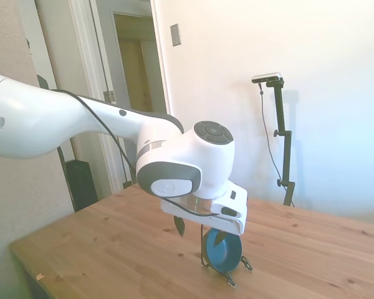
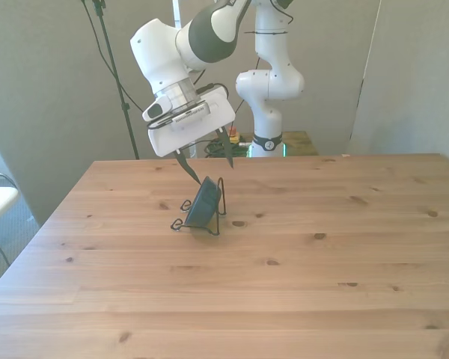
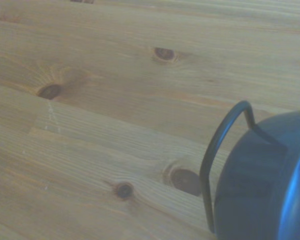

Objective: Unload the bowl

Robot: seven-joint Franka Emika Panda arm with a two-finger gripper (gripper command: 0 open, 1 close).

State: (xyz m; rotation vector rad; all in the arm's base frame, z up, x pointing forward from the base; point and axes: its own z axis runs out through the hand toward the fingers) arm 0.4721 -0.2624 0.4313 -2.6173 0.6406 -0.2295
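Bowl [image 2: 203, 207] sitting on edge in wire stand [image 2: 219, 217] (not out yet). Gripper [image 2: 209, 161] hanging above, fingers apart, holding nothing.

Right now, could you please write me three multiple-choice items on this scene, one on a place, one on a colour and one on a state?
1. Where is the bowl?
A. Propped on edge in the wire stand
B. Lying flat on the table
C. Lifted in the air by the gripper

2. What colour is the bowl?
A. Red
B. Dark blue
C. White

3. How are the gripper's fingers?
A. Clamped shut on the stand
B. Shut with nothing between them
C. Open, just above the bowl's rim

Answers: 1 A, the bowl stands tilted between the black wires; 2 B, blue in the side view; 3 C, the front view shows a gap between the two fingers.
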